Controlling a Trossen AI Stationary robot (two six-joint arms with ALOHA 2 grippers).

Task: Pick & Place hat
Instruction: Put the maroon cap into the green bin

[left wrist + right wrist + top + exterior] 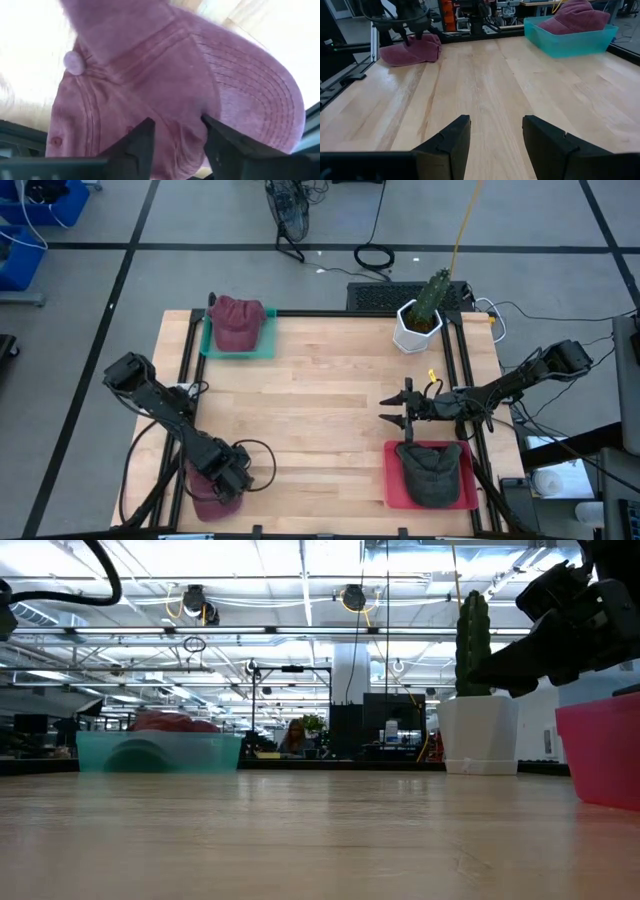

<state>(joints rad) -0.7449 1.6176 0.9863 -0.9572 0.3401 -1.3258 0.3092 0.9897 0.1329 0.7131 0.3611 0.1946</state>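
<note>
One maroon hat (pixel 207 492) lay at the surface's (pixel 320 420) near-left corner beneath the open left tool (pixel 232 471), so the grasp step likely required descending and closing; the right tool (pixel 396 409) waited open.

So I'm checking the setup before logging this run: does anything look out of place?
One maroon cap lies loose at the table's near-left corner under the left gripper, not in a tray. The other caps sit in the teal tray and red tray.
</note>
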